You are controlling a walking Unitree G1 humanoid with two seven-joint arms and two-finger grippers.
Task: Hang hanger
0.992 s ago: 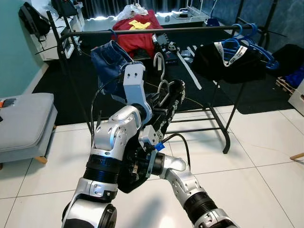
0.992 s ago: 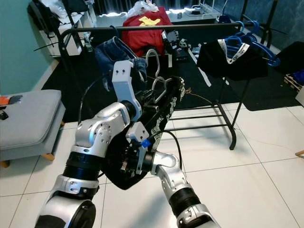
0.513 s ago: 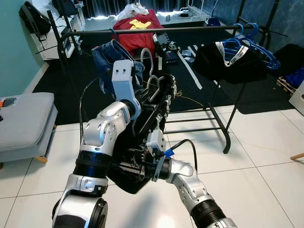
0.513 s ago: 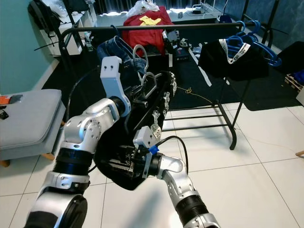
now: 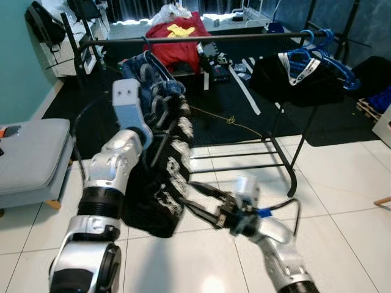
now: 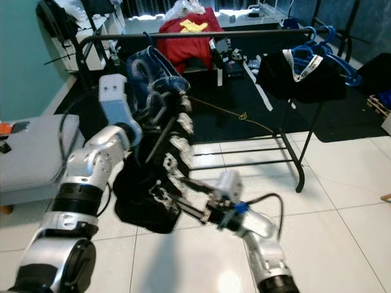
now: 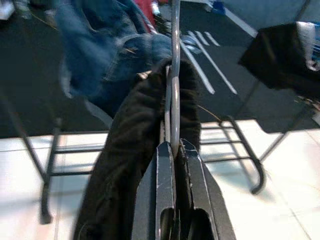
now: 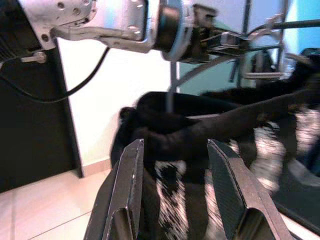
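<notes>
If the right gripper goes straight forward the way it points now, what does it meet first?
Most likely the black garment on the hanger. It hangs directly ahead of the open right gripper, in line with the gap between its fingers. The exact depth is unclear.

I can't see most of the thin grey metal hanger (image 7: 175, 75); the black patterned cloth (image 5: 168, 177) covers it and looks blurry.
</notes>
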